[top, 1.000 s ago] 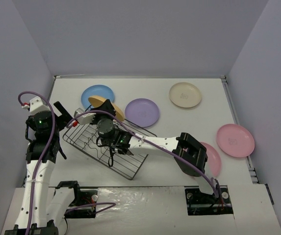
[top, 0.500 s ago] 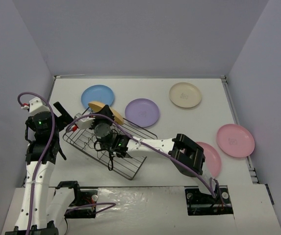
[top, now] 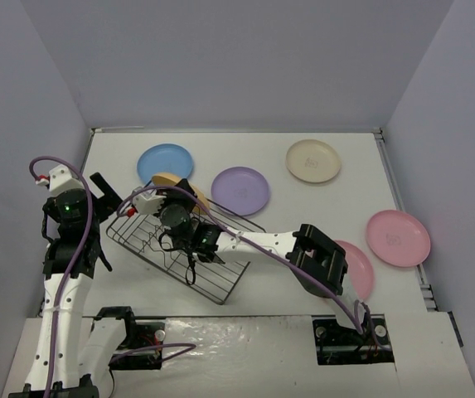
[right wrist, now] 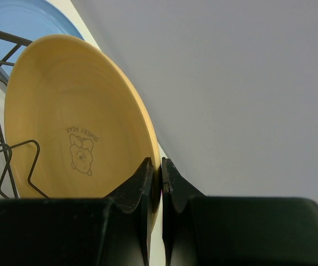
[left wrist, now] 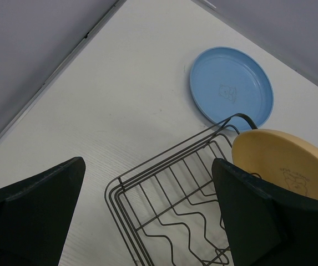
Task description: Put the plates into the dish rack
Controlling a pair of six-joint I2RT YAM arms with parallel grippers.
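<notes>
Yellow-orange plate [right wrist: 75, 122] was clamped by its rim in right gripper [right wrist: 155, 168], at dish rack's [top: 217, 280] far end; left gripper [left wrist: 147, 191] gaped wide, empty.

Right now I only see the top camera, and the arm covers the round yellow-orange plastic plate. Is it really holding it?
Observer: Yes. In the right wrist view the right gripper is shut on the rim of the round yellow-orange plastic plate.
Operator: Is there a picture on it?
Observer: A little bear drawing with the words SWEET BEAR.
Operator: What's the other hand doing?
Observer: The left gripper is open and empty; a corner of the dark wire dish rack shows between its jaws.
</notes>
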